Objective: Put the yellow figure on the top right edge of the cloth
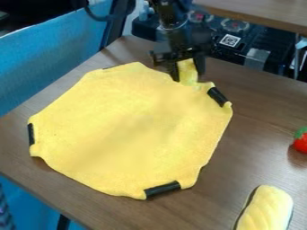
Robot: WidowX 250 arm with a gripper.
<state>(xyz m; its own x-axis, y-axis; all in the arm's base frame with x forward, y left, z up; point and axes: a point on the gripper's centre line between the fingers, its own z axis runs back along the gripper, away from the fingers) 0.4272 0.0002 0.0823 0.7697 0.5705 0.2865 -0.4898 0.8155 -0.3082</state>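
The yellow cloth (pixel 126 130) lies spread on the table, roughly round with angular edges. Over its upper right edge, the black gripper (pixel 187 72) hangs down from the top of the view. It is shut on a narrow upright yellow piece, seemingly the yellow figure (pixel 188 68). The piece's lower end meets the cloth's edge, and its colour blends with the cloth there, so whether it rests on the cloth is hard to tell.
Black clips (pixel 217 96) sit along the cloth's edge. On the right are a red strawberry-like toy (pixel 301 143) and a ribbed pale-yellow object (pixel 267 209). Dark equipment (pixel 240 40) stands behind the table's far edge.
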